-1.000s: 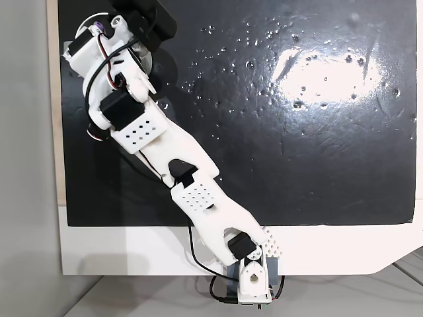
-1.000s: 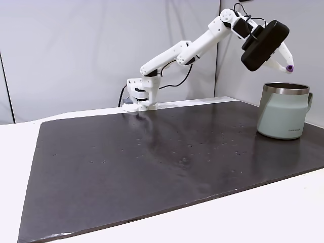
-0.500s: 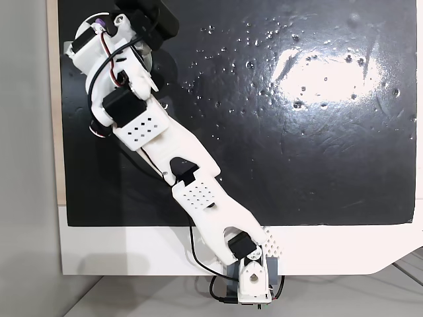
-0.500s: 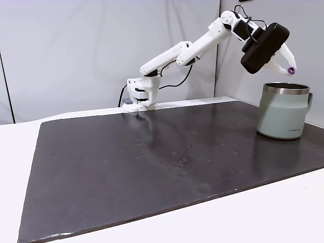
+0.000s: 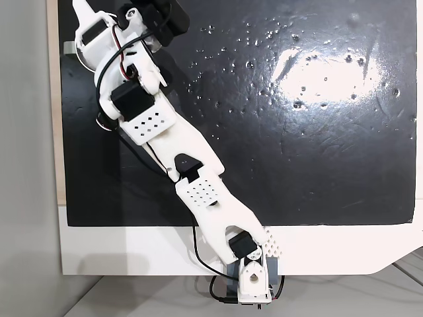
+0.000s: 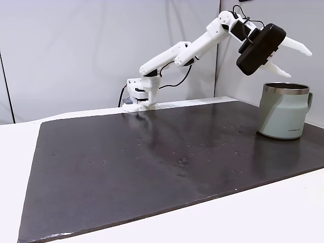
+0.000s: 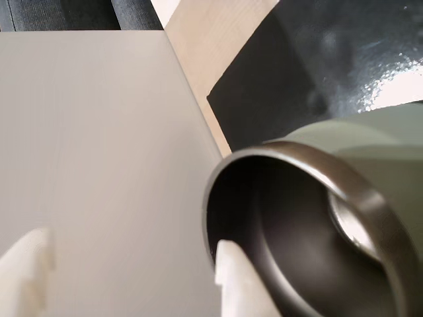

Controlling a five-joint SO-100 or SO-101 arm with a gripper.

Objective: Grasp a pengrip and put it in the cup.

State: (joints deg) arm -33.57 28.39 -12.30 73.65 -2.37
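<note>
Black surface (image 6: 152, 157), green cup (image 6: 283, 111) at its edge, end effector (image 6: 294, 62) above it, partly open, holding nothing

One fixed view looks straight down, another low from the side; both share the glossy black worktop (image 5: 297, 132) (image 6: 152, 152); the wrist view sits close above the steel-rimmed sage-green cup (image 7: 370, 211).

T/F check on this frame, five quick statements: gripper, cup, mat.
1. The gripper is open. True.
2. The gripper touches the cup. False: it hangs above the rim, apart.
3. The cup stands upright on the black mat. True.
4. The cup lies on its side. False: it is upright, opening upward.
5. A purple piece is pinched between the fingertips. False: nothing sits between them.
</note>
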